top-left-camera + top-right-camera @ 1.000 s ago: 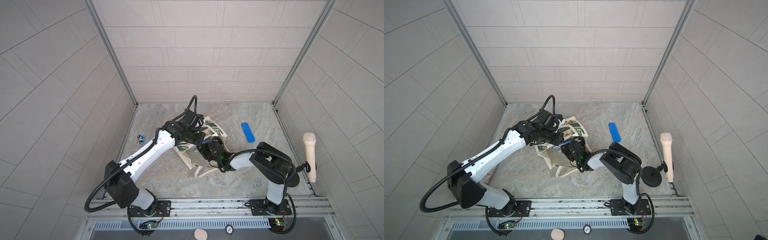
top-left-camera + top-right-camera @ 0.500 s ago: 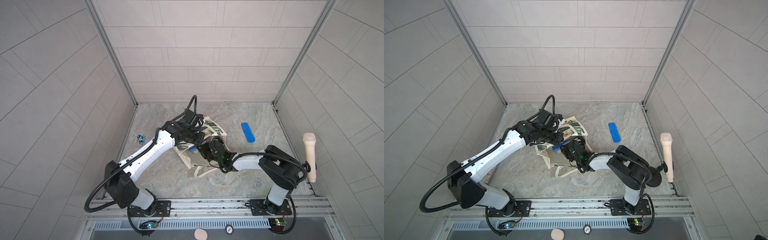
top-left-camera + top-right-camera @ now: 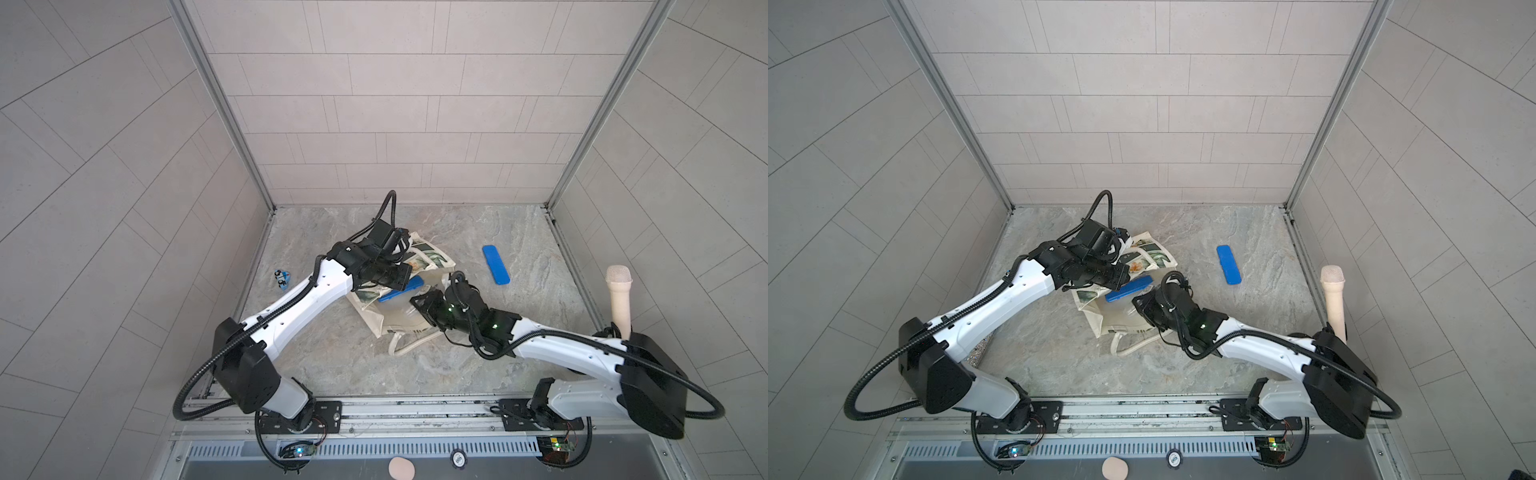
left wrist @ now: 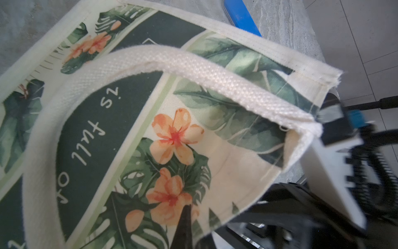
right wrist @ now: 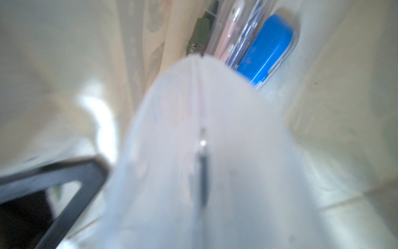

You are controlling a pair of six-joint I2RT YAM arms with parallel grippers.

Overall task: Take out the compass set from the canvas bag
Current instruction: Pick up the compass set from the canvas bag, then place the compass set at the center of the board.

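On a grey marbled tabletop (image 3: 332, 365) walled by pale tiles (image 3: 395, 104), the left hand (image 3: 406, 277) pinches the rim of the bag (image 3: 430, 258). The compass set (image 3: 401, 289) lies in its mouth, long axis slanting near-left to far-right, the right hand (image 3: 417, 303) close beside it.

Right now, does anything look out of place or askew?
The bag lies slumped on its side, a clear pouch and a blue case lying inside it. A second blue case lies apart on the floor.
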